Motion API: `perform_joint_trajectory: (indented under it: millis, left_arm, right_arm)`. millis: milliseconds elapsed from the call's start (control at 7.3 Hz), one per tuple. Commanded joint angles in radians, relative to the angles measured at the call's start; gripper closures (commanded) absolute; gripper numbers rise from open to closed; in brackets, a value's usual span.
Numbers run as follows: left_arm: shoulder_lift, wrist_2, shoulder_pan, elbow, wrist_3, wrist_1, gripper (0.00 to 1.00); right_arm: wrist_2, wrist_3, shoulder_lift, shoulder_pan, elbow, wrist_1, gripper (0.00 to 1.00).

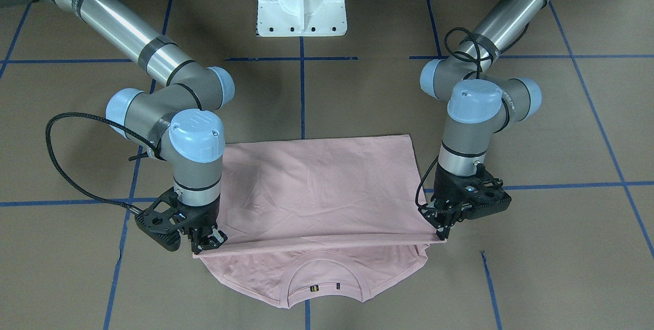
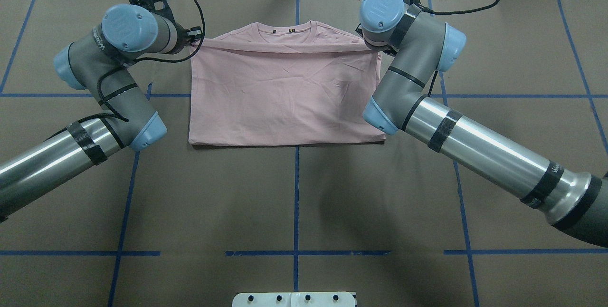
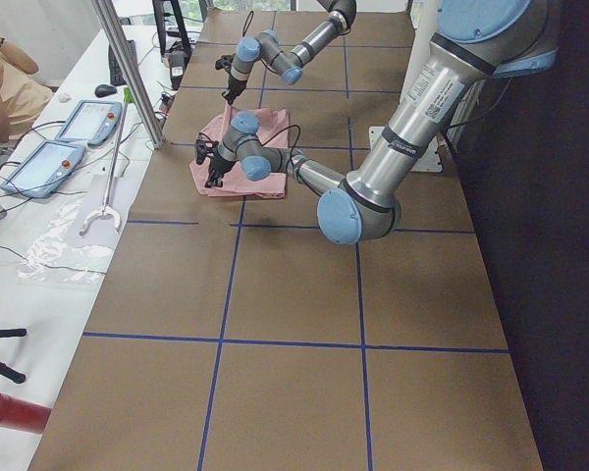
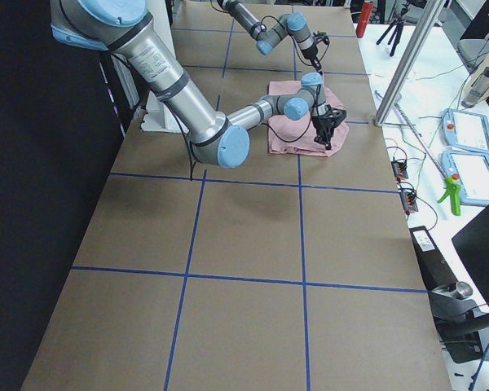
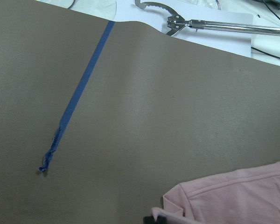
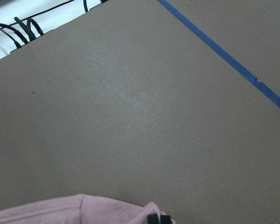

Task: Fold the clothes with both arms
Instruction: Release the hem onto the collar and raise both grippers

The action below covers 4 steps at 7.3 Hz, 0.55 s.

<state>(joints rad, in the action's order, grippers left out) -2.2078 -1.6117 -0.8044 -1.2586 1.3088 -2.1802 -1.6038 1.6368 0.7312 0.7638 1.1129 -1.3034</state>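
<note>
Folding is at the hem-to-collar step. Left claw and right claw are each pinched tight on a corner of the shirt. The edge runs taut and straight between the 2 of them and appears lifted slightly off the layer below. Behind the claws, toward the robot, the doubled shirt lies flat on the table. Just past them, away from the robot, the collar and shoulders lie uncovered. By the look of it, 1 fold is nearly laid. Next, both claws would need to lower together, level, perhaps after carrying the edge nearer the collar. They should then let go without dragging it.
</note>
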Motion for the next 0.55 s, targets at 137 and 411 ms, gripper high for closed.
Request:
perform_joint_trajectory:
  millis: [137, 411]
  left_arm:
    - [0.0, 0.007, 0.01, 0.022, 0.012, -0.032, 0.66]
    - [-0.001, 0.003, 0.013, 0.015, 0.014, -0.032, 0.52]
  right_arm:
    - [0.008, 0.0, -0.01, -0.009, -0.015, 0.001, 0.76]
    - [0.022, 0.001, -0.01, -0.023, 0.017, 0.001, 0.37]
